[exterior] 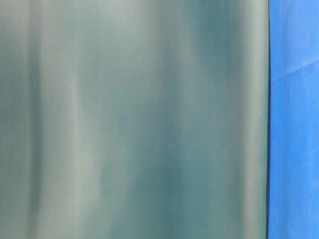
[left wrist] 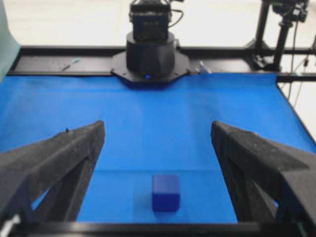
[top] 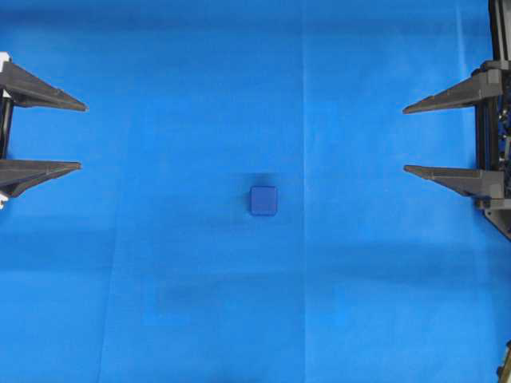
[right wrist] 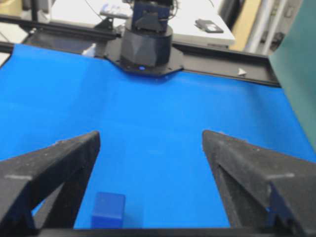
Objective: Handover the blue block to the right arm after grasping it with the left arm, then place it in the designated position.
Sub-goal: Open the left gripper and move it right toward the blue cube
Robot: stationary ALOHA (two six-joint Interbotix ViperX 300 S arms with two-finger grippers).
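Observation:
The blue block lies alone on the blue cloth near the middle of the overhead view. My left gripper hangs at the left edge, open wide, with white brackets at its base and nothing between its fingers. Across the cloth my right gripper, all black, is open too and holds nothing. From the left wrist the block sits low between the spread fingers of the gripper, well ahead of them. From the right wrist the block shows low and left, beside the left finger of the gripper.
A blue cloth covers the table. Each wrist view shows the opposite arm's black base at the far edge. A blurred teal-grey panel fills most of the table-level view, with a strip of blue cloth at its right.

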